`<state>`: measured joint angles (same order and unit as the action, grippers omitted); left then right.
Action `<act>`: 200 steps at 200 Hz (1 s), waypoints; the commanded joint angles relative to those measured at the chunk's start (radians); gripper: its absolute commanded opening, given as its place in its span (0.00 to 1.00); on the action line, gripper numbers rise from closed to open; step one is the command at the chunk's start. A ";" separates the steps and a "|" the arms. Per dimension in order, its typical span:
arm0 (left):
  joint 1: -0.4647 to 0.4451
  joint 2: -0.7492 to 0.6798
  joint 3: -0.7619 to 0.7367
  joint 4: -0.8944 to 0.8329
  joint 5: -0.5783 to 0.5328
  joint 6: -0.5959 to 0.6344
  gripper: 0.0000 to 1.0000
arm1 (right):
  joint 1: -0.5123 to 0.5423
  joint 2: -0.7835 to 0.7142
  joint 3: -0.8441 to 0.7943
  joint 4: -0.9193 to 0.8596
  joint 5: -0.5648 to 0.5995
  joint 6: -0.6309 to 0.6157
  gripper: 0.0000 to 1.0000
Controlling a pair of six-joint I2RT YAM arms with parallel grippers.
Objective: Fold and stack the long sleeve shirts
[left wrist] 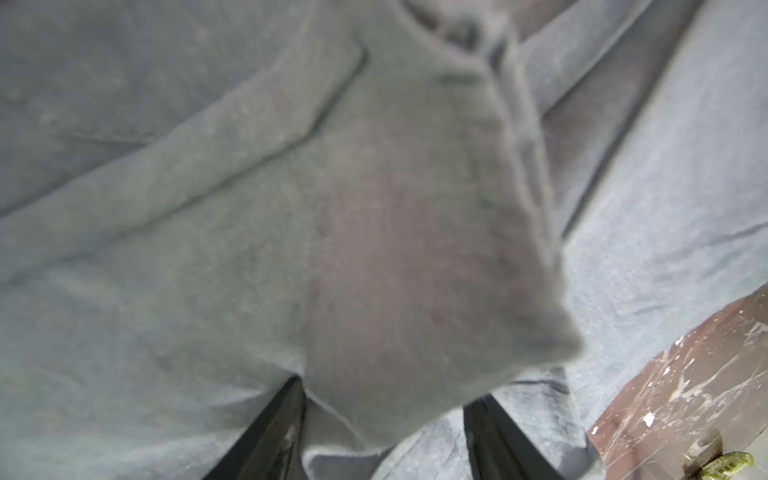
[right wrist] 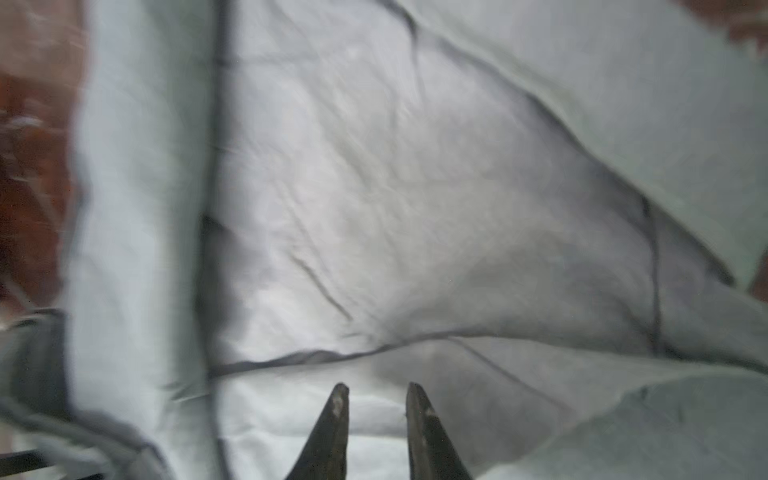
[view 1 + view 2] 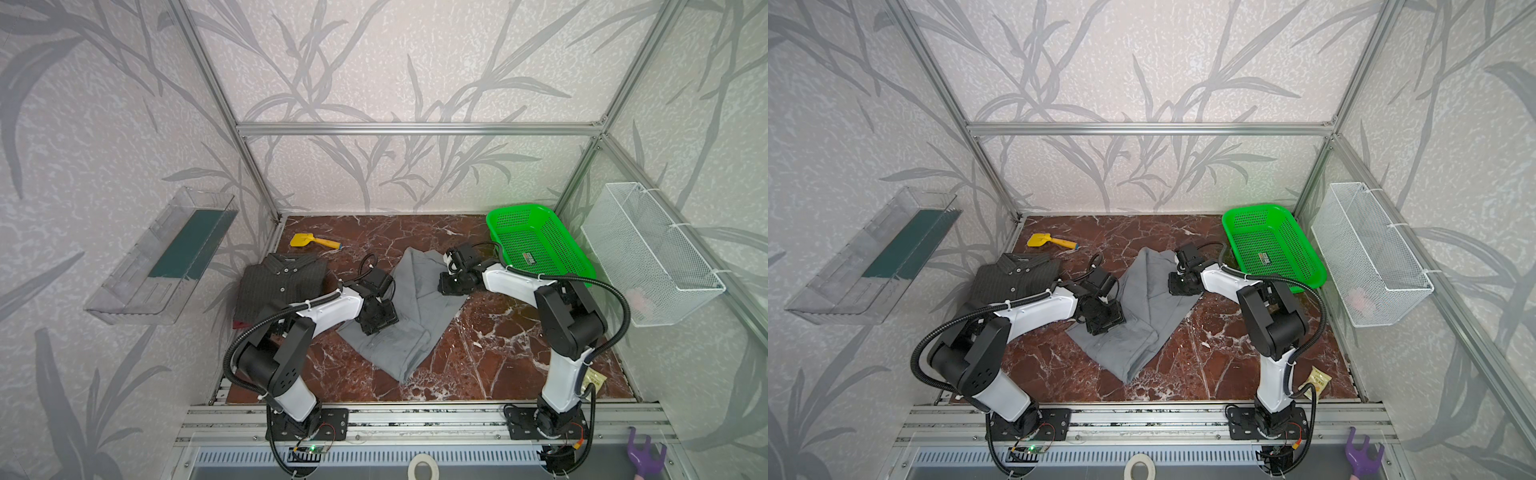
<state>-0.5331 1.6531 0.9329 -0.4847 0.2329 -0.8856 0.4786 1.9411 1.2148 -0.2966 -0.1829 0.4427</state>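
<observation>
A light-grey shirt [image 3: 419, 291] [image 3: 1154, 299] lies partly folded and slanted across the middle of the marble table. My left gripper [image 3: 374, 328] [image 3: 1100, 328] [image 1: 388, 390] sits over its near left part, open around a raised flap of grey cloth [image 1: 415, 249] that bulges between the wide-set fingers. My right gripper [image 3: 441, 289] [image 3: 1173, 286] [image 2: 376, 388] hovers at the shirt's far right edge, its fingertips a narrow gap apart with nothing between them. The folded dark pinstriped shirt [image 3: 282, 286] [image 3: 1013, 278] rests at the left, on a dark red garment [image 3: 240, 325] of which only an edge shows.
A green mesh basket [image 3: 536, 245] stands at the back right, just behind the right arm. A yellow scoop [image 3: 309, 240] lies at the back left. A white wire basket [image 3: 648, 253] and a clear tray [image 3: 166, 257] hang on the side walls. A snack packet [image 3: 594, 380] lies front right.
</observation>
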 commanded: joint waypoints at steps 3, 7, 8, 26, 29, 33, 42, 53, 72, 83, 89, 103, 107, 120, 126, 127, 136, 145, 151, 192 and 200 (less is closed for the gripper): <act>0.004 0.062 0.033 -0.001 -0.045 0.075 0.63 | 0.012 -0.001 -0.031 -0.016 0.025 -0.032 0.25; 0.006 0.065 0.043 -0.004 -0.047 0.087 0.63 | 0.012 -0.005 -0.043 -0.013 0.027 -0.030 0.25; 0.006 0.068 0.045 -0.005 -0.048 0.090 0.63 | 0.012 -0.005 -0.046 -0.013 0.027 -0.030 0.25; 0.009 0.091 0.104 -0.024 -0.063 0.152 0.63 | 0.011 -0.031 -0.101 -0.009 0.033 -0.020 0.23; 0.009 0.095 0.116 -0.027 -0.065 0.163 0.63 | 0.012 -0.039 -0.112 -0.007 0.033 -0.016 0.23; 0.010 0.101 0.131 -0.031 -0.073 0.178 0.63 | 0.011 -0.050 -0.131 -0.001 0.028 -0.012 0.23; 0.010 0.116 0.165 -0.040 -0.086 0.200 0.63 | 0.012 -0.078 -0.181 0.018 0.011 0.003 0.22; 0.014 0.132 0.201 -0.038 -0.094 0.225 0.64 | 0.011 -0.116 -0.241 0.026 -0.005 0.020 0.22; 0.017 0.164 0.260 -0.022 -0.100 0.264 0.64 | 0.015 -0.201 -0.365 0.049 -0.031 0.061 0.21; 0.016 0.181 0.296 -0.017 -0.106 0.278 0.64 | 0.021 -0.270 -0.439 0.074 -0.051 0.094 0.21; 0.018 0.189 0.317 -0.007 -0.101 0.291 0.63 | 0.028 -0.305 -0.471 0.081 -0.064 0.111 0.21; 0.017 0.201 0.369 0.001 -0.082 0.312 0.64 | 0.052 -0.384 -0.519 0.078 -0.083 0.143 0.21; 0.017 0.200 0.383 0.003 -0.073 0.316 0.64 | 0.060 -0.405 -0.528 0.071 -0.086 0.150 0.21; 0.016 0.173 0.414 0.007 -0.050 0.333 0.64 | 0.080 -0.484 -0.536 0.034 -0.090 0.167 0.22; 0.017 0.145 0.413 0.012 -0.050 0.339 0.65 | 0.085 -0.519 -0.533 0.014 -0.091 0.171 0.22; 0.017 0.140 0.412 0.013 -0.050 0.339 0.65 | 0.085 -0.527 -0.534 0.012 -0.093 0.172 0.22; 0.016 0.080 0.394 0.020 -0.071 0.350 0.66 | 0.093 -0.582 -0.522 -0.014 -0.093 0.177 0.23; 0.018 0.013 0.367 0.018 -0.097 0.342 0.68 | 0.104 -0.629 -0.502 -0.040 -0.087 0.177 0.23; 0.020 -0.033 0.342 0.022 -0.105 0.332 0.68 | 0.118 -0.653 -0.484 -0.048 -0.087 0.177 0.23; 0.024 -0.288 0.094 0.004 -0.140 0.176 0.69 | 0.233 -0.559 -0.323 0.057 -0.222 0.188 0.24; 0.023 -0.316 0.045 -0.003 -0.127 0.135 0.69 | 0.260 -0.508 -0.288 0.087 -0.239 0.217 0.24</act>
<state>-0.5156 1.3952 1.1091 -0.4374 0.1211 -0.6319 0.6773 1.3312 0.8410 -0.2867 -0.3252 0.6201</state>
